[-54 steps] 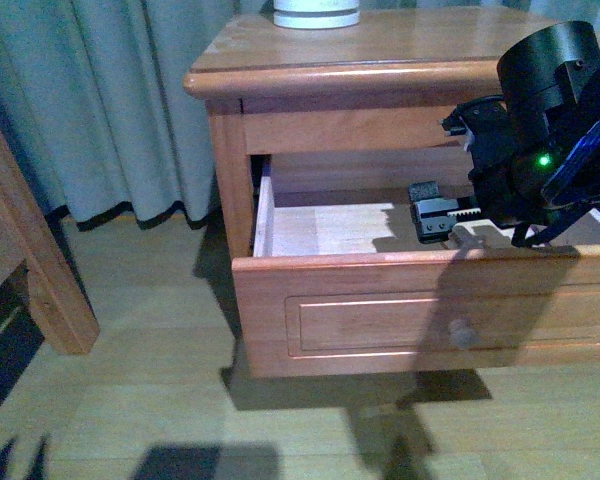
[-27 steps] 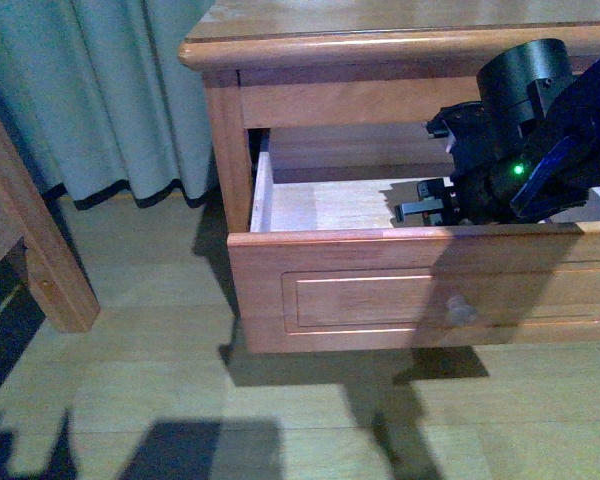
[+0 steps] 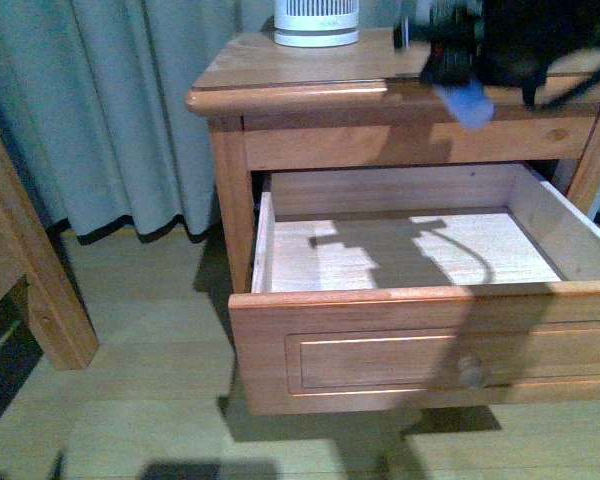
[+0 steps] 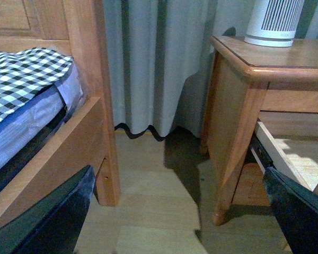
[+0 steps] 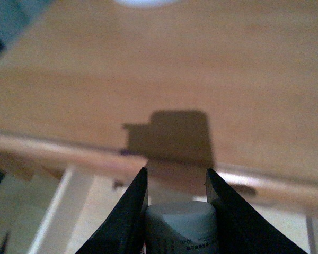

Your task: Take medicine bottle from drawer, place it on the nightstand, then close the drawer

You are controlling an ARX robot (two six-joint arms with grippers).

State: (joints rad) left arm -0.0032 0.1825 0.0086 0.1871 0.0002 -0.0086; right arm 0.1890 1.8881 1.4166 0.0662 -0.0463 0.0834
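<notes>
The medicine bottle, white with small print on its label, is clamped between the dark fingers of my right gripper. It hangs just above the front edge of the nightstand top and casts a square shadow there. In the front view the right arm is a dark blur over the nightstand, and the bottle can be made out as a pale bluish shape below the gripper. The drawer stands pulled out, its pale inside bare. My left gripper hangs open over the floor, left of the nightstand.
A white ribbed device stands at the back of the nightstand top. A grey curtain hangs behind. A wooden bed frame with checked bedding stands to the left. The drawer's round knob faces me.
My right gripper has risen out of the drawer with the bottle and now sits over the nightstand top. The drawer's inside shows empty. The front view has shifted.
</notes>
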